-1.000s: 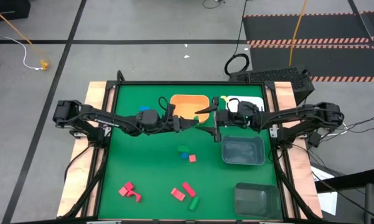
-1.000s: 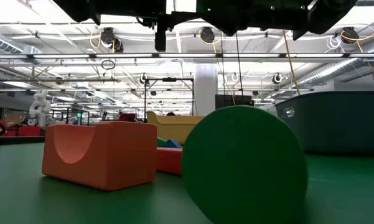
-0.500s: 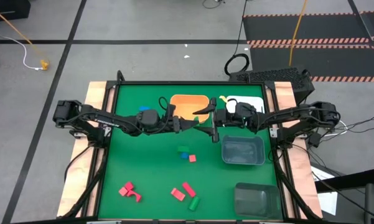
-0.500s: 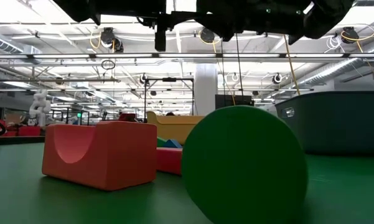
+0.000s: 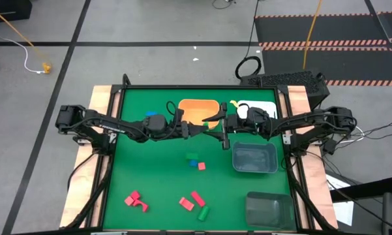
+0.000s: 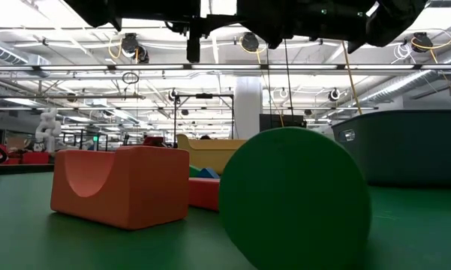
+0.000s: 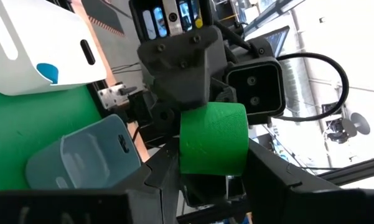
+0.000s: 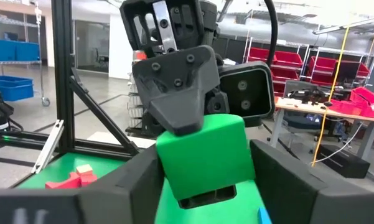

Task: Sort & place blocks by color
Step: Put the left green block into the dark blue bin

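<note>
Both grippers meet in mid-air over the table's far middle, next to the orange bin [image 5: 197,108]. A green block [image 7: 213,140] [image 8: 204,154] sits between them; in the high view the fingers hide it. My left gripper [image 5: 202,128] [image 7: 211,183] comes from the table's left, my right gripper [image 5: 224,128] [image 8: 205,183] from the right, and only the left is shut on the block; the right is still closing around it. Other blocks lie on the green mat: green [image 5: 192,156], red [image 5: 201,166], red pieces [image 5: 135,200] [image 5: 192,200], green [image 5: 203,213] and blue [image 5: 152,113]. My left gripper pinches the green block between its two fingers [image 7: 165,177], one on each opposite side face [image 7: 190,155]. The fingers come level from the table's left. The block is lifted clear of the table. My right gripper has the same green block between its two open fingers [image 8: 140,177], at the block's other pair of side faces [image 8: 168,162]. It comes level from the table's right, turned about a quarter against the left gripper. The block hangs clear above the mat.
A white bin [image 5: 257,108] stands at the far right. Two grey bins [image 5: 254,158] [image 5: 269,209] stand along the right side. In the low view a red arch block [image 6: 120,195] and a green cylinder [image 6: 294,199] lie close to the camera.
My right gripper has moved a little toward the table's left, closing on my left gripper. The blocks on the mat have stayed where they were.
</note>
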